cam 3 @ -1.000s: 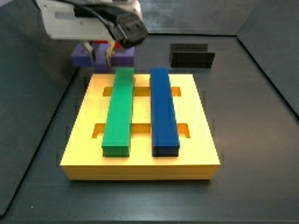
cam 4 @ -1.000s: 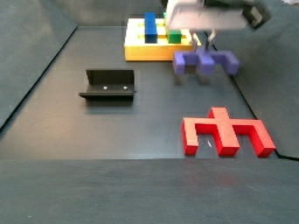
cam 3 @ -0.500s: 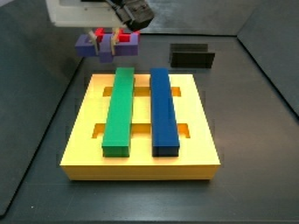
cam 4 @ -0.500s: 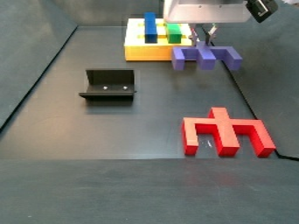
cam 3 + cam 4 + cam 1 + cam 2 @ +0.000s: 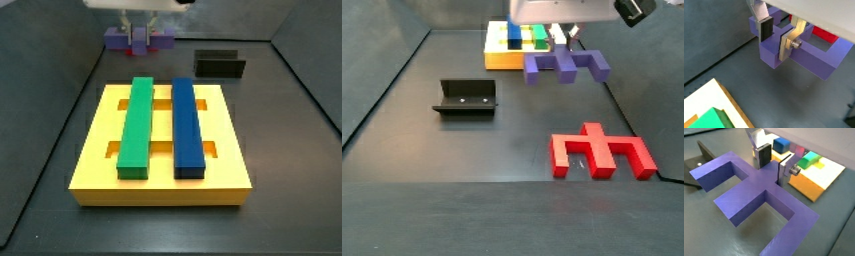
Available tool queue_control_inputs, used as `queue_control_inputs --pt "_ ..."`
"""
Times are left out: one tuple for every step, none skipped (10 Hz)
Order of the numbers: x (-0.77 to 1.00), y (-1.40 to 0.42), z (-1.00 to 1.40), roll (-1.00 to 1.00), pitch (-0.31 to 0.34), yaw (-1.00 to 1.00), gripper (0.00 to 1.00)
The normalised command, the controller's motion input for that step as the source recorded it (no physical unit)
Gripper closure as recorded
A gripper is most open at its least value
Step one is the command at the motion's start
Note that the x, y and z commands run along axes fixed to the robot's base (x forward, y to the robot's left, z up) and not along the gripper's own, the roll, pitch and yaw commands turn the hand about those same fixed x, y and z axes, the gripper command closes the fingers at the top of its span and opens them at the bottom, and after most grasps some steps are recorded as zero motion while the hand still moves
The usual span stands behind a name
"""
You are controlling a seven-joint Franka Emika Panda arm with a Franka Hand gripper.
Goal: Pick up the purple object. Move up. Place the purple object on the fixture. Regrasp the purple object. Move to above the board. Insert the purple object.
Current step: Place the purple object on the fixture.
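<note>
The purple object hangs in the air, level, with my gripper shut on its central stem. In both wrist views the silver fingers press the stem from both sides, and the purple crossbar and legs spread out below them. In a side view the purple object hovers behind the far edge of the yellow board. The black fixture stands on the floor to the left, apart from the gripper. It also shows as the fixture beyond the board's far right corner.
A green bar and a blue bar lie side by side on the board. A similar red piece lies flat on the dark floor nearer the front. Dark walls close in the floor on the sides.
The gripper has risen with the purple object held in it, carrying it off the floor and a little sideways. The board, the fixture and the red piece have not moved.
</note>
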Motion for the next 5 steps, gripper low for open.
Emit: queue_control_inputs --pt "0.65 0.34 0.35 -0.87 0.229 0.00 1.00" --pt "0.69 0.31 0.32 -0.86 0.200 0.00 1.00" --pt "0.80 0.23 0.23 -0.78 0.154 0.00 1.00" --pt "0.90 0.13 0.18 -0.69 0.097 0.00 1.00" --pt "0.92 0.05 0.19 -0.71 0.031 -0.01 1.00"
